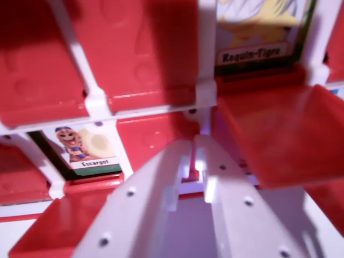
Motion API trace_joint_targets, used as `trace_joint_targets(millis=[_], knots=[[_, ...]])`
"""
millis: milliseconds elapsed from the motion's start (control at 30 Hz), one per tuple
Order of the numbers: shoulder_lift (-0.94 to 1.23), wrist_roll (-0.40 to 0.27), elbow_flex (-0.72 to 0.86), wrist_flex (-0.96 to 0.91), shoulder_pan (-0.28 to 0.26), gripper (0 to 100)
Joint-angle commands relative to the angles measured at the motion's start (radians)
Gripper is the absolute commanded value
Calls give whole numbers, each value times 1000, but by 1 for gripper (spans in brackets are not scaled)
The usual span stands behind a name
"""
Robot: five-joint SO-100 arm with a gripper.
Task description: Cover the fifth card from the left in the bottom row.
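The white gripper point(198, 156) has its jaws pressed together, holding nothing, tips against the red-and-white card frame point(206, 94). Far right, one slot shows the Requin-Tigre card point(252, 37), its red flap point(279, 134) lowered toward the camera. Near left, another slot holds the Escargot card point(85, 148), upright, long axis near-to-far.

Pretty cramped here. The gripper point(196, 142) has its tips right up against the white grid frame point(206, 94), with red covers packed all around. On the wrist view's right an open red flap point(279, 134) sticks out just beside the fingers, blocking that side. Another raised flap point(59, 223) sits low left. The closed covers point(134, 48) above lie flat, so there's room over them.
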Motion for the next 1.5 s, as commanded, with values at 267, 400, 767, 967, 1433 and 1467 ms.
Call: trace_joint_targets(millis=[267, 400, 767, 967, 1433, 1467], knots=[[368, -5, -54, 227, -32, 0], [495, -48, -44, 348, -14, 0], [752, -103, -25, 594, 48, 0], [767, -98, -173, 749, 40, 0], [802, -150, -373, 983, -55, 0], [811, -170, -370, 982, -60, 0]])
